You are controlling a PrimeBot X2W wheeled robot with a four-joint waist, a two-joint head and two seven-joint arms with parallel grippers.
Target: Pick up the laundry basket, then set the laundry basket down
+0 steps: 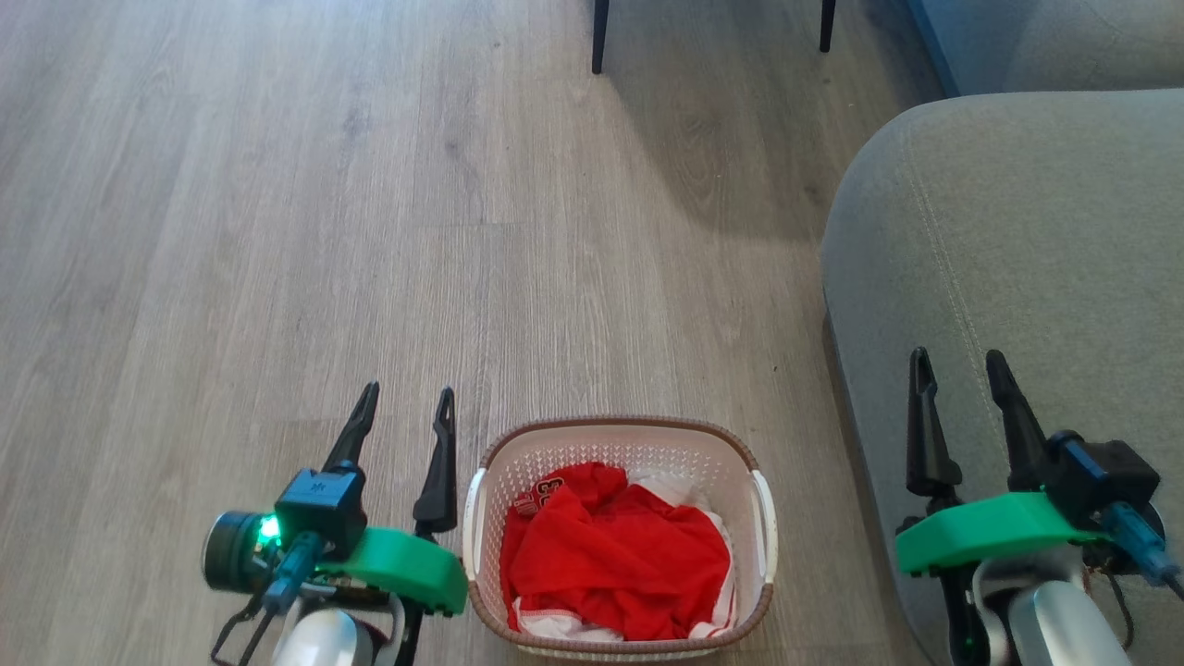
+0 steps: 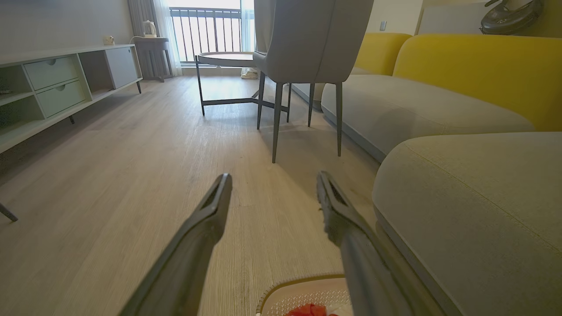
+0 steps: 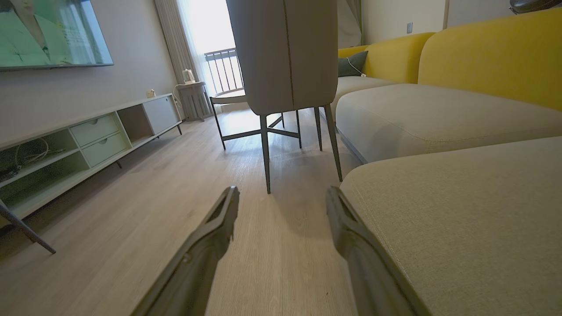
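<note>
The laundry basket [image 1: 618, 444] sits flat on the wood floor [image 1: 277, 231]. Inside it is a bunched-up heap of red clothes [image 1: 610, 546] with white edges. The heap fills most of the basket but stays below the brown rim.

The left end effector [image 1: 409, 392] is just to the left of the basket. Its two dark fingers are spread apart and hold nothing. The right end effector [image 1: 956, 357] is well off to the right of the basket, over the grey sofa [image 1: 1017, 231]. Its fingers are spread apart too, and they are empty.

A basket on the floor with both end effectors empty could mean the lift is yet to come. It could also mean the basket is already set down again. I cannot tell which.

Some things could go wrong from here:
- The left fingers are very near the basket's side, so a small swing toward it could push or tip the basket.
- The sofa sits close on the basket's right, so the right arm could bump it when it moves.
- If the basket is ever held by just one white handle [image 1: 766, 523], I think it would tilt and the clothes might slide out.
</note>
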